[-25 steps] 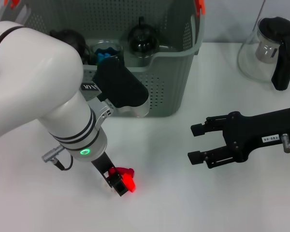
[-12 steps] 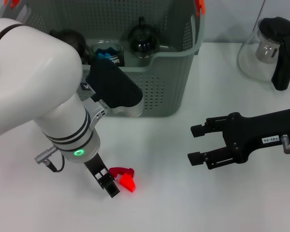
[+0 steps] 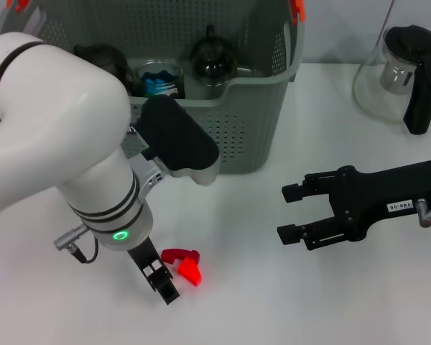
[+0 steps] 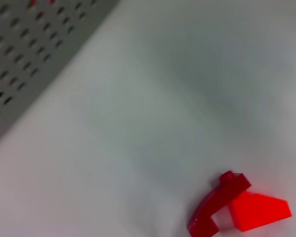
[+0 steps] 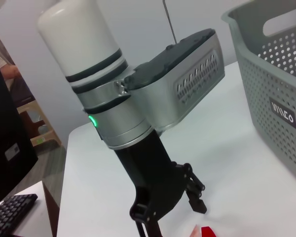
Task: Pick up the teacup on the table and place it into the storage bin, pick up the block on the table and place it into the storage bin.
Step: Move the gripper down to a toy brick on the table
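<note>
- The left claw (image 3: 165, 286) is low over the counter (image 3: 244, 302) near its front edge, fingers pointing down; they look apart and hold nothing.
- The block (image 3: 184, 264), red and in two parts (a curved piece and a brighter wedge touching it), lies on the counter just beside that claw, on the side toward the right arm and a little toward the bin, not between the fingers.
- In the left wrist view the block (image 4: 239, 207) sits off at the frame's edge, so I judge the claw must shift sideways over it before closing.
- Its long axis seems to run roughly along the counter's front edge.
- The left arm is much the nearer; the right claw (image 3: 291, 213) hangs well apart near the right edge, fingers apart and empty.
- The bin (image 3: 258, 108) stands at the back edge behind the left arm, with dark items and what may be the teacup (image 3: 160, 76) inside.
</note>
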Controlling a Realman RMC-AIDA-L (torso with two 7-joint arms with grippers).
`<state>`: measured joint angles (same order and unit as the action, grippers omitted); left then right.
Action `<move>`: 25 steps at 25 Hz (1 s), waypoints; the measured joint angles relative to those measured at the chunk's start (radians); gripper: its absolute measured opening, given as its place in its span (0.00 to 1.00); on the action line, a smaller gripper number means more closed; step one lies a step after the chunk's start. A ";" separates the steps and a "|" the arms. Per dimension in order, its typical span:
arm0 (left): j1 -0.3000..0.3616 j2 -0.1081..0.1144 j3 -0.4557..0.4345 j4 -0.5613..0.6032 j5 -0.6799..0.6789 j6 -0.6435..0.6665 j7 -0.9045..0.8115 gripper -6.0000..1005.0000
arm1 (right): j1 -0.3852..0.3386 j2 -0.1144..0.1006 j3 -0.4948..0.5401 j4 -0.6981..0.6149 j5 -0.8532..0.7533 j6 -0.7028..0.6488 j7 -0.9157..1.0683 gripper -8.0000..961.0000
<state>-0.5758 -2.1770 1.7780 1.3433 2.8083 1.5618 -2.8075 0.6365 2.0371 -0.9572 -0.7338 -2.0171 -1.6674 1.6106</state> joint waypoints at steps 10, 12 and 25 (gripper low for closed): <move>0.001 0.000 0.007 0.002 -0.003 -0.007 -0.008 0.91 | -0.001 0.000 0.000 -0.003 0.000 0.001 0.000 0.90; 0.001 -0.001 0.012 0.002 -0.004 -0.009 -0.013 0.91 | -0.001 0.000 0.000 -0.002 0.000 0.002 0.000 0.90; -0.002 -0.001 0.023 -0.008 -0.004 -0.014 -0.014 0.71 | 0.001 0.001 0.000 -0.003 0.000 0.004 0.000 0.90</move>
<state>-0.5781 -2.1783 1.8012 1.3348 2.8040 1.5477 -2.8211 0.6371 2.0386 -0.9572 -0.7372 -2.0172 -1.6634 1.6106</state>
